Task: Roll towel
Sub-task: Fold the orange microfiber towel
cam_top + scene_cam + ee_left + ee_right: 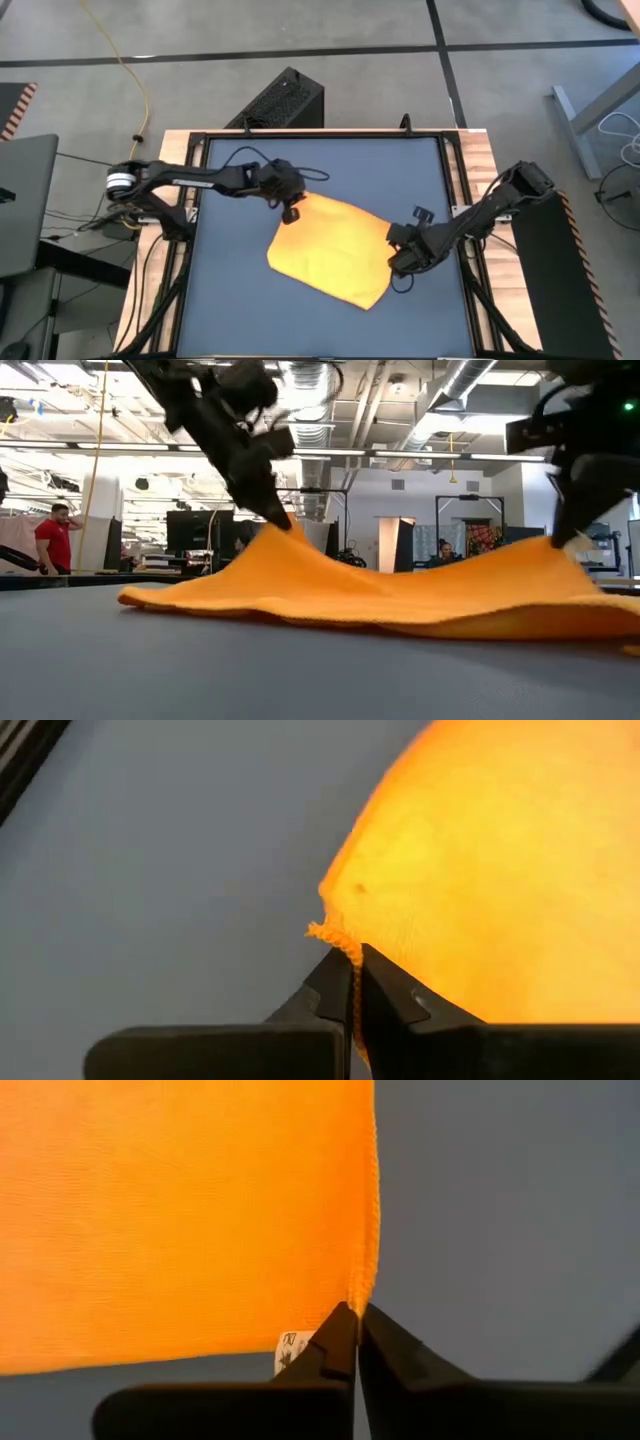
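1. The towel (330, 255) lies near the middle of the table (230, 300), skewed to its edges, and you have it by two corners: the left gripper (292, 207) is clenched on the far-left corner, the right gripper (397, 262) on the right corner beside the small white tag (293, 1349).
2. Both pinches take only the hem — in the left wrist view the frayed edge (335, 935) sits just between the tips. Judge these grips as thin; lift gently, or the cloth may slip out.
3. In the low view both corners are raised into peaks while the middle sags to the table. Keep the two grippers level and moving together so the first fold lands straight.
4. Room is good: bare table lies in front of the towel and to its left. The right gripper works close to the table's right rim — turn the roll inward, away from it.
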Available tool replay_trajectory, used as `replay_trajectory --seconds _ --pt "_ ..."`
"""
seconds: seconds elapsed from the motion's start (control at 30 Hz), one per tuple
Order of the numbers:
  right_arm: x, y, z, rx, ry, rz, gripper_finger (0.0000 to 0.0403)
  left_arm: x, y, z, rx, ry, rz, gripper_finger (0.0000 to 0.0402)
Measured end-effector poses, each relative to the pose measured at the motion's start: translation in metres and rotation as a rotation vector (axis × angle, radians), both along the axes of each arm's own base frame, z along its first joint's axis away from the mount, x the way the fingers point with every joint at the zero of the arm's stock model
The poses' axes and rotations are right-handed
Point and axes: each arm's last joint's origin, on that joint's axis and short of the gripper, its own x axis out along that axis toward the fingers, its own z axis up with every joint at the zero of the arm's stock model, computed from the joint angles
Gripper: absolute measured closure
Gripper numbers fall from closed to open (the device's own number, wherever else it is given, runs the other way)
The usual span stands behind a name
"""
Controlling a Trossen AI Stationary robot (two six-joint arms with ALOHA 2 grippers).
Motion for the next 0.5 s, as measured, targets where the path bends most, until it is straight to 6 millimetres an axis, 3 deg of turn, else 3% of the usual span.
replay_trajectory --seconds 0.3,0.5 --pt "0.015 -0.019 0.037 -0.248 0.062 0.146 0.0380 -0.037 -0.028 0.060 0.036 -0.132 -0.070 0.0401" --pt "0.028 -0.018 0.065 -0.214 0.042 0.213 0.0384 -0.065 -0.049 0.089 0.039 -0.218 -0.133 0.0401"
